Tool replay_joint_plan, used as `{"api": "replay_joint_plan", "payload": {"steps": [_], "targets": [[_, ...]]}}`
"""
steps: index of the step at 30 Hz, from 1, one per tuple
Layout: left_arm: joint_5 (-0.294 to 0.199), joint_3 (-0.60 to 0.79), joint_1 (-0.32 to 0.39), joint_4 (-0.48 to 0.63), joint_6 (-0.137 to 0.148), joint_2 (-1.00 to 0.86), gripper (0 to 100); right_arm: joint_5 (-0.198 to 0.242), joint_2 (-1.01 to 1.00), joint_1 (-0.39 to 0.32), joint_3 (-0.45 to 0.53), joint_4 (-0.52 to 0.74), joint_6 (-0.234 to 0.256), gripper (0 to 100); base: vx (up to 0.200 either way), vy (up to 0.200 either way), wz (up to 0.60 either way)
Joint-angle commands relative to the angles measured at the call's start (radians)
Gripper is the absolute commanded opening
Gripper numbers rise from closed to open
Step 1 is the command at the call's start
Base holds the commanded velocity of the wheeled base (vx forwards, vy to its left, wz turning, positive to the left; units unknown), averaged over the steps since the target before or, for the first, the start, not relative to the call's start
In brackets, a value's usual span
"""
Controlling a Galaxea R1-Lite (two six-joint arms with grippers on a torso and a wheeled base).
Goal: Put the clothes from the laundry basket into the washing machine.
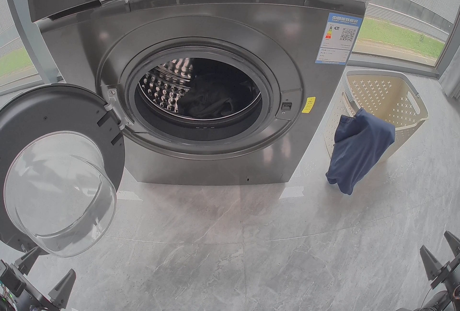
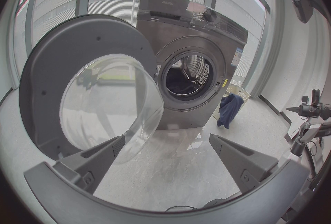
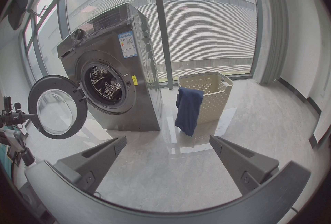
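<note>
Both sets of fingers released, nothing held. Left gripper (image 2: 166, 137) low by the open door (image 2: 86, 45), right gripper (image 3: 167, 138) facing the basket (image 3: 210, 97). Blue garment (image 3: 188, 110) draped over the basket rim, right of the washing machine (image 1: 287, 53). Dark clothes (image 1: 211, 94) in the drum (image 1: 165, 86).

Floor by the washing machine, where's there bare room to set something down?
The floor is bare between the washing machine, its open door and the laundry basket. It is crowded at the basket's front rim, where a blue garment hangs.
</note>
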Motion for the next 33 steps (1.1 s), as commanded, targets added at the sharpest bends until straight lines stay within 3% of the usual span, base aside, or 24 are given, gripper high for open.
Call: {"api": "replay_joint_plan", "payload": {"steps": [1, 3, 4, 6, 8, 9, 12, 14, 16, 23, 33], "targets": [[-0.046, 0.016, 0.122, 0.099, -0.034, -0.206, 100, 0.013, -0.21, -0.109, 0.016, 0.092, -0.022, 100, 0.0, -0.2, 0.0], [-0.045, 0.016, 0.141, 0.099, -0.031, -0.206, 100, 0.025, -0.249, -0.172, 0.016, 0.113, -0.07, 100, 0.0, -0.1, 0.0], [-0.045, 0.016, 0.141, 0.099, -0.031, -0.206, 100, 0.025, -0.249, -0.172, 0.016, 0.113, -0.07, 100, 0.0, 0.0, 0.0], [-0.051, 0.016, 0.231, 0.101, -0.014, -0.224, 100, 0.037, -0.261, -0.176, 0.017, 0.123, -0.081, 100, 0.0, 0.0, 0.0], [-0.075, 0.016, 0.285, 0.102, 0.021, -0.27, 100, 0.039, -0.261, -0.176, 0.016, 0.129, -0.073, 100, 0.0, 0.0, 0.0], [-0.075, 0.016, 0.285, 0.102, 0.022, -0.272, 100, 0.039, -0.261, -0.176, 0.014, 0.13, -0.073, 100, 0.0, 0.0, 0.0], [-0.052, 0.018, 0.274, 0.138, 0.072, -0.267, 100, 0.062, -0.272, -0.173, 0.017, 0.142, -0.084, 100, 0.0, 0.0, 0.0], [-0.028, 0.008, 0.269, 0.182, 0.068, -0.273, 100, 0.119, -0.272, -0.172, 0.017, 0.15, -0.121, 100, 0.0, 0.0, 0.0], [-0.029, 0.008, 0.266, 0.182, 0.084, -0.287, 100, 0.137, -0.272, -0.169, 0.017, 0.153, -0.125, 100, 0.0, 0.0, 0.0], [-0.046, 0.015, 0.26, 0.161, 0.076, -0.293, 100, 0.111, -0.273, -0.17, 0.014, 0.158, -0.104, 100, 0.0, 0.0, 0.0], [-0.043, 0.015, 0.26, 0.161, 0.068, -0.293, 100, 0.097, -0.273, -0.17, 0.017, 0.15, -0.111, 100, 0.0, -0.2, 0.0]]}}
